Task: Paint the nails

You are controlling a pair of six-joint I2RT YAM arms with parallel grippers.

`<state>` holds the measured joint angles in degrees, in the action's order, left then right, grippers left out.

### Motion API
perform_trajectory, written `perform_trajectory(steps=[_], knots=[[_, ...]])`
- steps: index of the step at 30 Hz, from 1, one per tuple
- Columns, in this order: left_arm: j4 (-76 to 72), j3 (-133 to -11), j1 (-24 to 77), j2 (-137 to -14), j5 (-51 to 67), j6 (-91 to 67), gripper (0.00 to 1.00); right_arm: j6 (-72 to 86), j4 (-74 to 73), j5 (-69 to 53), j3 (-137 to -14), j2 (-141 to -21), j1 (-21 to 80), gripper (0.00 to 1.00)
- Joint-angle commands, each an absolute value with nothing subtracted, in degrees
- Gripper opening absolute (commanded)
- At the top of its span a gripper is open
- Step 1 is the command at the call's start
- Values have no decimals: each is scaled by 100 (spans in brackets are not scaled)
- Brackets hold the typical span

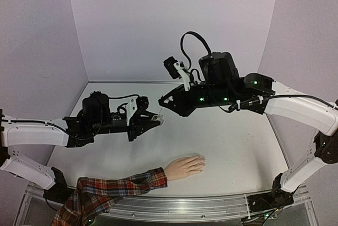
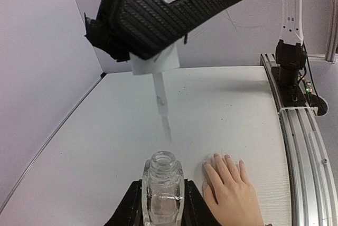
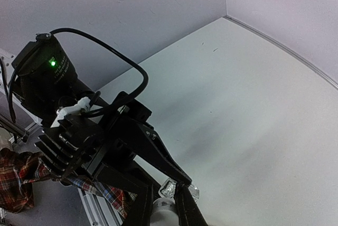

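One small clear glass bottle (image 2: 162,181), upright with its neck uncapped, sits clamped between the fingers of the black left gripper (image 2: 162,207), held in the air above the white table (image 1: 237,147). The black right gripper (image 2: 150,46) pinches a white cap (image 2: 158,63). Its thin pale brush (image 2: 162,107) hangs just above and beyond the bottle's neck without touching it. The nails (image 2: 217,158) tip a pale peach mannequin hand (image 1: 183,167). It lies flat by the table's near edge, right of its red plaid sleeve (image 1: 119,186), well below the brush.
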<state>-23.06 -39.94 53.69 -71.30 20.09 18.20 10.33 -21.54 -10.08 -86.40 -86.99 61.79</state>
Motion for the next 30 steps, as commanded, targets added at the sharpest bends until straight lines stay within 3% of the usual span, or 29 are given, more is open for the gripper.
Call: perform_trajectory(steps=[1, 30], knots=[[-2644, -4166, 5370, -7150, 1927, 1757, 0, 974, -2091, -954, -8820, -8755, 6227, 0], [-2694, -4152, 5370, -7150, 1867, 1722, 0, 923, -2187, -389, -8779, -8840, 6253, 0]])
